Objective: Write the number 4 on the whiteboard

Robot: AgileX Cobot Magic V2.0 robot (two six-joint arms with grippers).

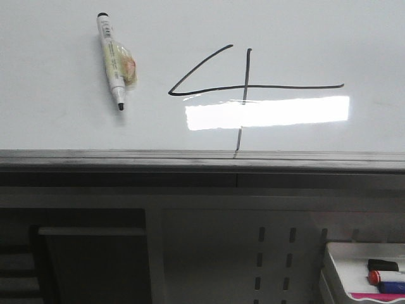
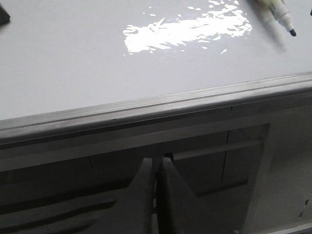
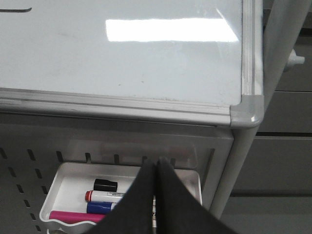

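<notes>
Thin black open-topped number 4 on glossy whiteboard

Lying flat, cap off, tip toward the near edge: a white marker with a yellowish label. Below the edge rail, a slotted grey panel. Hung on it, a small white tray holding a black cap, a red-capped marker, a blue marker and a pink one.

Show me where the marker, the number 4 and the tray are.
marker [image 1: 113, 60]: front view, on its barrel.
number 4 [image 1: 278, 87]: front view, on its horizontal bar.
tray [image 3: 68, 187]: right wrist view, on its bare floor.
</notes>
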